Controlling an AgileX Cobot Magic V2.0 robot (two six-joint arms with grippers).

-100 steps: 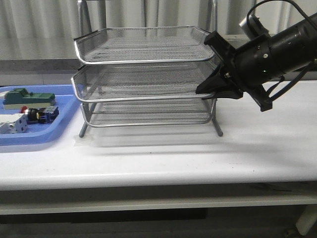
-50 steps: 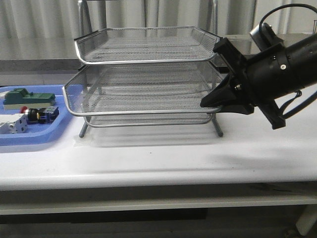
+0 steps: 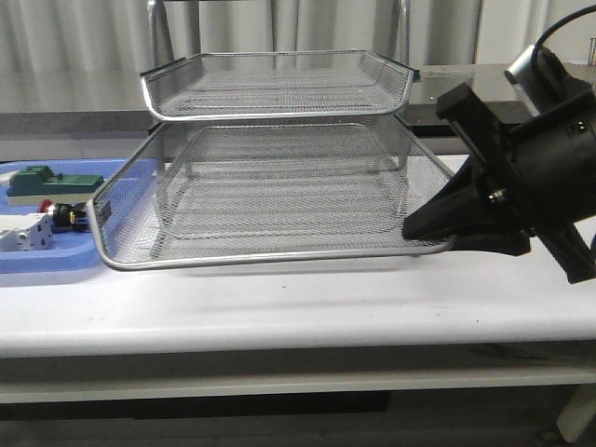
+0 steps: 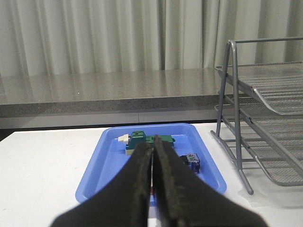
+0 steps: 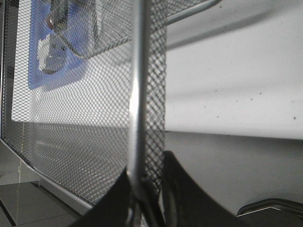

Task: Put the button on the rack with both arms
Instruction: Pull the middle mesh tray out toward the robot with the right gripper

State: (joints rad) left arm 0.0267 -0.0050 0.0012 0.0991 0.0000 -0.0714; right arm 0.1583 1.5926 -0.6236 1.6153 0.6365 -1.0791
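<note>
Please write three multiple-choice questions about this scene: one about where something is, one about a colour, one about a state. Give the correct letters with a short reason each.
1. Where is the button?
A. in the blue tray
B. on the top tier of the rack
C. in the right gripper

2. What colour is the flat tray beside the rack?
A. red
B. blue
C. yellow

3. What is the state of the rack's middle tray?
A. pushed fully in
B. removed and lying on the floor
C. pulled out forward

Answers: 1 A, it lies in the tray among the other parts. 2 B, its rim is plainly blue. 3 C, the right gripper holds its front rim with its jaws closed.
</note>
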